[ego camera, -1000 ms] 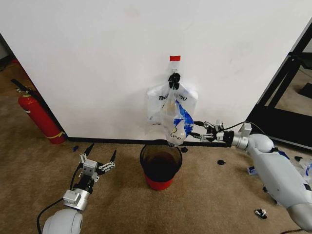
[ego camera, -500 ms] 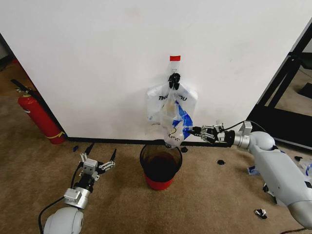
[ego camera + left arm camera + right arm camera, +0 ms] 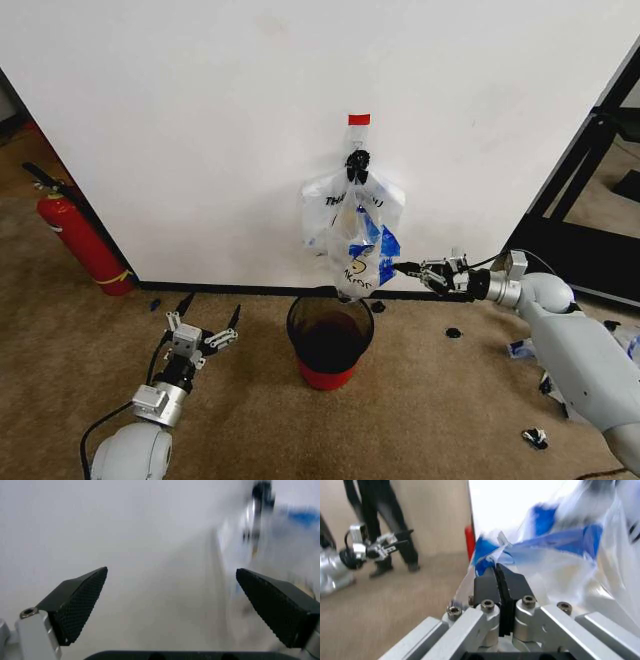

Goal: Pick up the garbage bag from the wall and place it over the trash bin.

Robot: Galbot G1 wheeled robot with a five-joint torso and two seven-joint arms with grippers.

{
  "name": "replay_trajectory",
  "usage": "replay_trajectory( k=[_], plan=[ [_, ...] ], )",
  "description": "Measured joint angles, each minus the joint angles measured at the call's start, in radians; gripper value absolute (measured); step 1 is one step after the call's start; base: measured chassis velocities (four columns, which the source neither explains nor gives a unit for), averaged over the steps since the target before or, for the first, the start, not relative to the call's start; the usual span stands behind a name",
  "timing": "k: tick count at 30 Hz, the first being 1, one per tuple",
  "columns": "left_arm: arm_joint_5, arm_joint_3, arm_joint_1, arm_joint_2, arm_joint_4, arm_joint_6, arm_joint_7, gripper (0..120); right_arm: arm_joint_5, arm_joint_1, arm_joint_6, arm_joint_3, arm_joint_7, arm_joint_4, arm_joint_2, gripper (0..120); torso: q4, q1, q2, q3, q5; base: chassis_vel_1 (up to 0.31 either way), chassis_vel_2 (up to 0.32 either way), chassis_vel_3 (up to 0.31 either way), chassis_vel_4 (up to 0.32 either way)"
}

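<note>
Right gripper [image 3: 405,268] clenched on the lower right edge of the thin translucent white plastic garbage bag [image 3: 356,232], pads pressed flat together on a fold of the blue-patched film [image 3: 500,579]. Bag hanging by its handles from the small black hook [image 3: 357,160] on the large plain white wall [image 3: 200,130], just under the short red tape strip [image 3: 358,119], low on the panel near the black baseboard strip [image 3: 215,288]. Directly below the bag, on the brown carpet floor [image 3: 250,400], the small round dark trash bin [image 3: 330,341] with black rim and red base, close to the baseboard. Left gripper [image 3: 205,315] moving at about the right gripper's height, well left of the bin, fingers spread wide [image 3: 75,603]. Red fire extinguisher [image 3: 80,240] by the wall's left edge.
</note>
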Motion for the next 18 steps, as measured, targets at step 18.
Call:
replay_trajectory(
  k=[18],
  plan=[
    [0.029, 0.634, -0.626, 0.561, 0.09, 0.08, 0.052, 100, 0.099, -0.002, 0.0, -0.005, 0.054, 0.037, -0.023, 0, -0.0001, 0.0, 0.0, 0.0, -0.0006, 0.0, 0.0, 0.0, 0.0]
  ],
)
